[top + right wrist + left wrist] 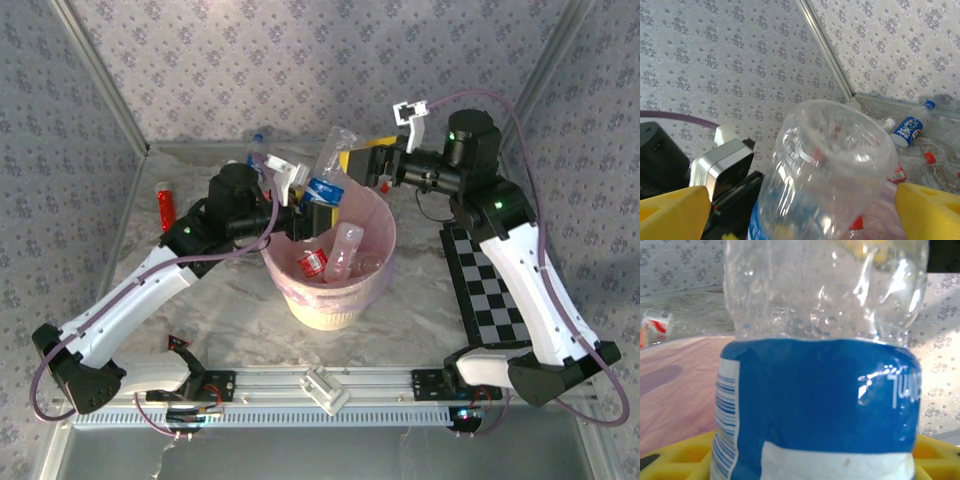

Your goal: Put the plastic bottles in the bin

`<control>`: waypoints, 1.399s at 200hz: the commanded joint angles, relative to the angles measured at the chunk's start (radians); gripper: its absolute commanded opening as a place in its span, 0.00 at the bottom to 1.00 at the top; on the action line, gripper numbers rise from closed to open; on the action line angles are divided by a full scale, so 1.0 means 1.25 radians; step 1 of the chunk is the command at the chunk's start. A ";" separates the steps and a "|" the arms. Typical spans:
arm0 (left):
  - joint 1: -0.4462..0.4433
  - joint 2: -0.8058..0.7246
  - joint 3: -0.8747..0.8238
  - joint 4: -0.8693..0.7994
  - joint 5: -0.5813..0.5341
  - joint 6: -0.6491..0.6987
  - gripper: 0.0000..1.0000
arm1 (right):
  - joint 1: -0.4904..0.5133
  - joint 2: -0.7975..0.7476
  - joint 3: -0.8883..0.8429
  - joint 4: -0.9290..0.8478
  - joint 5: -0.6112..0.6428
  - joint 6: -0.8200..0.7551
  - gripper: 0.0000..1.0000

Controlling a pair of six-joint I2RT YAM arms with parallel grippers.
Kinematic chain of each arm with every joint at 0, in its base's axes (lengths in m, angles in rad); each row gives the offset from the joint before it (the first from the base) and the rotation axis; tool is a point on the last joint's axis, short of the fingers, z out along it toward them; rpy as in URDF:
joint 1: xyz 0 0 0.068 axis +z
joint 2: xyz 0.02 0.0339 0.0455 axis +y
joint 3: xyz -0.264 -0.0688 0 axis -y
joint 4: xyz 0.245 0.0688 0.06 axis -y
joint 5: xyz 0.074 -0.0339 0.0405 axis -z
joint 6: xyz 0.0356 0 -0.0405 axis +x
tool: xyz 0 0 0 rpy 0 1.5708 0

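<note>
Bin, round and cream-white with a translucent pink liner, stands at the middle of the table.

Above its far rim you see the held bottle: clear, dented plastic with a blue label carrying a white panel and a barcode. Its long axis is tilted, the ribbed base raised toward the far edge and the labelled part lower, nearer the bin. You cannot see its cap end.

Your left gripper is closed on the labelled part, a yellow finger on either side. Your right gripper stands wide apart around the base end, its yellow fingertips clear of the plastic.

Inside the bin lie a red-labelled bottle and a pink-tinted bottle, the latter nearly upright.

A red bottle lies along the table's left edge. A blue-capped bottle lies at the far edge.
</note>
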 commanded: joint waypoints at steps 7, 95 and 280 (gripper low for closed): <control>-0.027 0.024 0.034 0.025 0.029 0.008 0.31 | 0.015 0.021 0.033 0.017 0.011 -0.016 0.79; -0.037 0.008 0.034 0.015 0.025 0.035 0.68 | 0.009 0.016 0.057 -0.011 0.041 -0.049 0.53; 0.131 -0.145 -0.122 -0.180 -0.196 -0.013 0.69 | 0.228 0.108 0.023 -0.304 0.353 -0.250 0.43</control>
